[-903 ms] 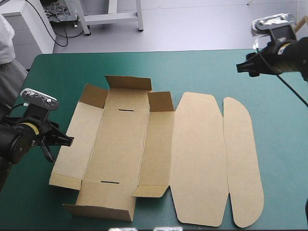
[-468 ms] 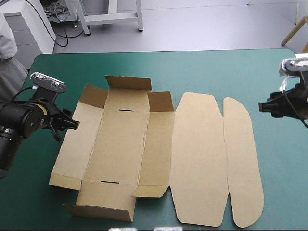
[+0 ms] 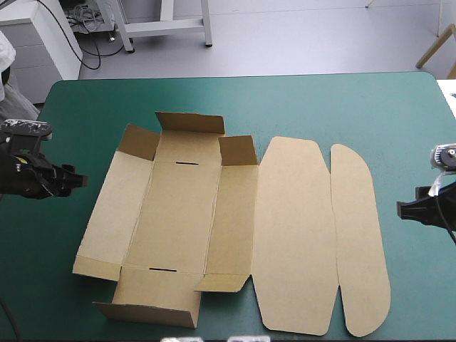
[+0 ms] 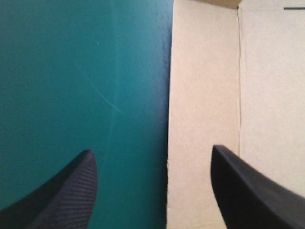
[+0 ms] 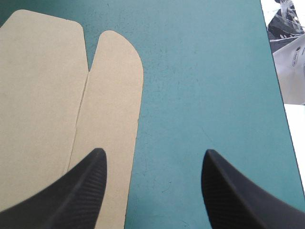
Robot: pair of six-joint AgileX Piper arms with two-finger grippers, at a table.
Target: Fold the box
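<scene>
At the box's (image 3: 214, 221) left side, our left gripper (image 4: 152, 150) has drawn back from the left wall panel (image 3: 107, 214) it was almost touching just before. It now hangs clear of that panel over the teal-green cover (image 3: 285, 100), fingers spread wide and holding nothing, and in its wrist view the panel's outer edge runs up between them. On the box's right side, our right gripper (image 5: 153, 151) has come down from beyond the far right corner to just right of the rounded tuck flap (image 3: 360, 242), and it too is spread wide and empty. We take this to mean both arms are lining up on the box's outer edges and no fold has begun. The box lies mid-table, mostly flat. The left wall panel and the lid (image 3: 296, 235) are down on the cover, and the tuck flap lies beside the lid. The far end wall (image 3: 191, 122) stands raised with its corner tabs lifted. The near end wall (image 3: 153, 296) seems partly lifted too, though we cannot be sure from above. Two short slots show in the base.
</scene>
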